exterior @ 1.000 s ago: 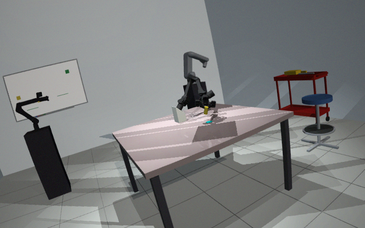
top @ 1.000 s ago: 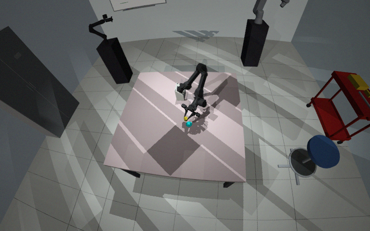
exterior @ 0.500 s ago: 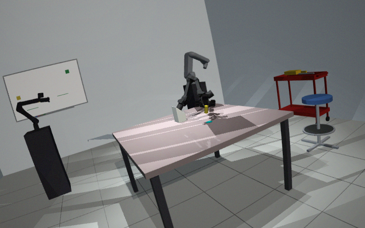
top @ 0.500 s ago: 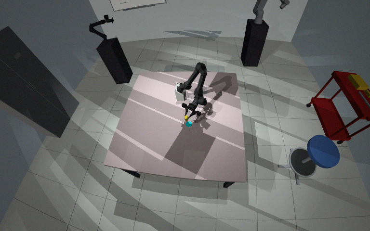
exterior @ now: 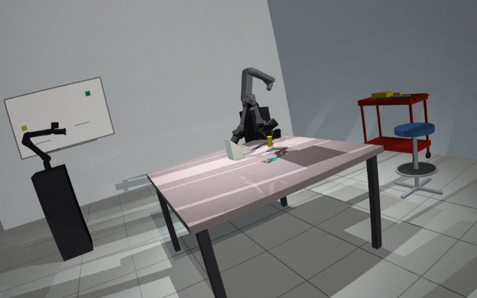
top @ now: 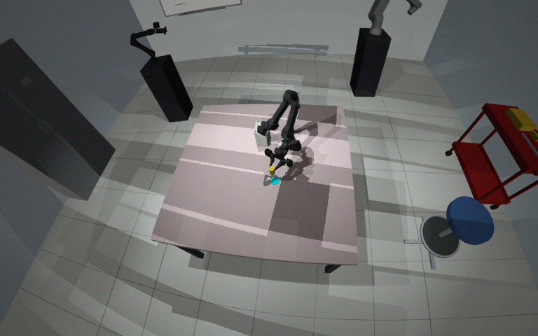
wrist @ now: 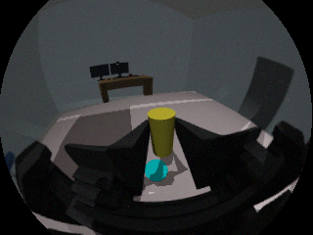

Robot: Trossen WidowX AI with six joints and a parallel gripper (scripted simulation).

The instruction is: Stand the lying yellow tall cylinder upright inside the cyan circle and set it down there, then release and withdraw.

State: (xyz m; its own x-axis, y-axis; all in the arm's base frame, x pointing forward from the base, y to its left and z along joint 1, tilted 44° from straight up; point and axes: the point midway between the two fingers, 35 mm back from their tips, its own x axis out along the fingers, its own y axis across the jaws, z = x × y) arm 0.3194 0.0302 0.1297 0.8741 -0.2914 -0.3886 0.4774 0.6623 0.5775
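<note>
My claw (top: 272,168) (exterior: 269,140) (wrist: 162,121) pinched the upright yellow cylinder (top: 271,169) (exterior: 269,140) (wrist: 161,133) above the table's far half; I judged it best to centre over the cyan circle (top: 274,180) (exterior: 273,159) (wrist: 156,170), then lower slowly without tilting.

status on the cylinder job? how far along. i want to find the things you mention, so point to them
Done: the pincer (top: 279,167) (wrist: 162,121) is shut on the yellow tall cylinder (top: 271,170) (exterior: 269,141) (wrist: 161,133), which looks about upright.
In hand: placement. The cylinder appears raised above the pale pink table (top: 222,198) (exterior: 225,196) (wrist: 188,195), and isn't on the flat cyan circle (top: 274,180) (exterior: 273,159) (wrist: 156,170).
Left: likely line up over the circle, lower, release, withdraw.
</note>
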